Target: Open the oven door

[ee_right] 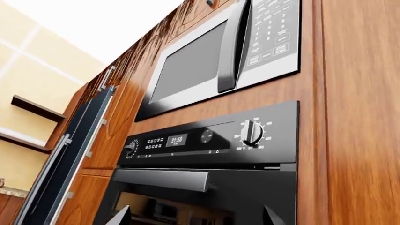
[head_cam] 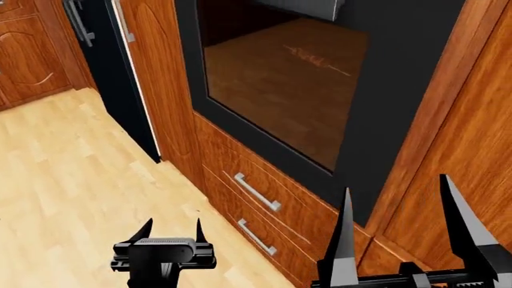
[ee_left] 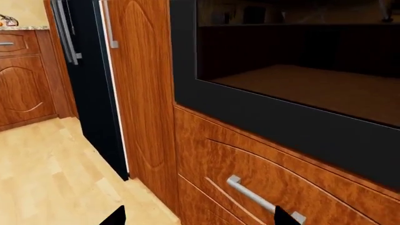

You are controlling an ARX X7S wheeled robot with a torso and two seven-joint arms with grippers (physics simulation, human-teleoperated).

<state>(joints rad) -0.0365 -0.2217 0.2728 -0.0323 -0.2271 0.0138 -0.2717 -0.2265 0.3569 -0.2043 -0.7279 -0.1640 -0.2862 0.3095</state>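
Note:
The oven door [head_cam: 280,78] is a black panel with a dark glass window, set shut in the wooden cabinet wall. Its lower edge [ee_left: 281,122] shows in the left wrist view. The right wrist view looks up at the door's top [ee_right: 262,192] and its grey bar handle [ee_right: 161,180], under a control panel [ee_right: 212,138]. My right gripper [head_cam: 396,198] is open in front of the door's lower right corner, and its fingertips [ee_right: 272,216] frame the window below the handle. My left gripper [head_cam: 172,228] is open, low over the floor before the drawers, holding nothing.
Two wooden drawers with silver handles [head_cam: 256,192] sit under the oven, and one handle [ee_left: 262,199] lies close to my left fingertip. A black fridge [head_cam: 104,60] stands left of a tall wooden panel [head_cam: 160,78]. A microwave [ee_right: 206,61] hangs above the oven. Light wood floor [head_cam: 72,180] spreads left.

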